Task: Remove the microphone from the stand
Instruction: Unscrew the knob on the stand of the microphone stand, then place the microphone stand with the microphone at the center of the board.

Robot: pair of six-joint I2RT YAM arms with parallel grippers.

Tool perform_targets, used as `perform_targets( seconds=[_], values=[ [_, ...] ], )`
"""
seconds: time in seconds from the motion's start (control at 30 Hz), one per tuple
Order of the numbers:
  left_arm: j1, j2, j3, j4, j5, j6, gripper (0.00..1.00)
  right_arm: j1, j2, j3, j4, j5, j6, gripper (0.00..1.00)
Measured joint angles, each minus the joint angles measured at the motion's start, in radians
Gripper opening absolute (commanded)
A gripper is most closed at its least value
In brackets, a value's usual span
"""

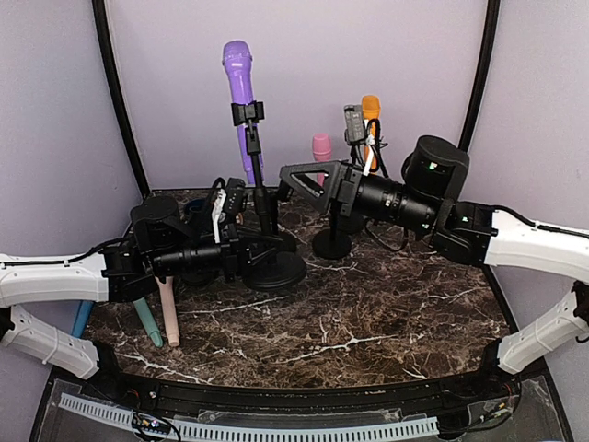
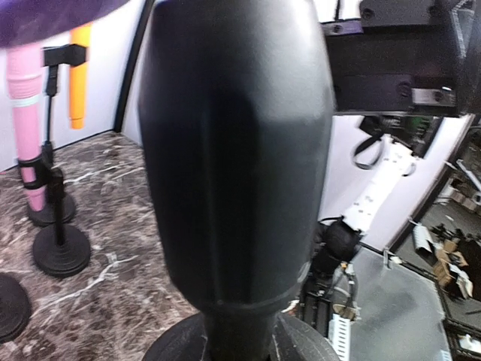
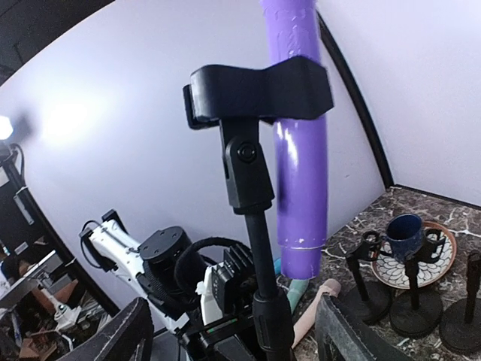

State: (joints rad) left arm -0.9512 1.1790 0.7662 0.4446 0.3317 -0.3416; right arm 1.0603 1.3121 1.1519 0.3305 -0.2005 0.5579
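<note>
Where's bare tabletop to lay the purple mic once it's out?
The marble table lies bare in front of the stand, from the pale pink microphone lying flat rightwards to the near edge. Crowded at the back: the other stands and the orange microphone.

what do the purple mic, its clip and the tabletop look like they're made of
Purple microphone: probably plastic, smooth with a soft sheen.
Clip: matte black, likely moulded plastic.
Tabletop: dark marble look with white veins; may be printed laminate.

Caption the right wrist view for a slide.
Purple microphone clipped in its black stand, framed by the right gripper, jaws open.
</note>
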Motion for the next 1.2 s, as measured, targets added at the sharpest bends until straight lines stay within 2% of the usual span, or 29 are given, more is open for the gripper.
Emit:
perform_targets(
  seconds=[0.23,0.43,0.5,0.7,0.77,0.9,1.2],
  values=[
    [0.004,0.0,0.0,-0.047,-0.123,0.018,0.0,0.039,0.067,0.062,-0.118,0.172,-0.01,0.64],
    [0.004,0.0,0.0,-0.054,-0.148,0.021,0.0,0.055,0.133,0.088,-0.17,0.204,-0.022,0.58],
    [0.004,0.0,0.0,-0.054,-0.15,0.021,0.0,0.059,0.15,0.098,-0.178,0.206,-0.026,0.62],
    [0.004,0.0,-0.001,-0.053,-0.129,0.023,0.0,0.056,0.146,0.098,-0.179,0.212,-0.048,0.89],
    [0.004,0.0,-0.003,-0.052,-0.111,0.026,0.0,0.042,0.121,0.078,-0.159,0.189,-0.045,0.95],
    [0.004,0.0,-0.004,-0.052,-0.042,0.035,0.0,-0.034,0.034,0.01,-0.096,0.056,-0.026,0.99],
    [0.004,0.003,0.016,-0.089,0.204,0.054,0.0,-0.193,-0.043,0.025,-0.032,-0.22,-0.017,0.99]
  ],
)
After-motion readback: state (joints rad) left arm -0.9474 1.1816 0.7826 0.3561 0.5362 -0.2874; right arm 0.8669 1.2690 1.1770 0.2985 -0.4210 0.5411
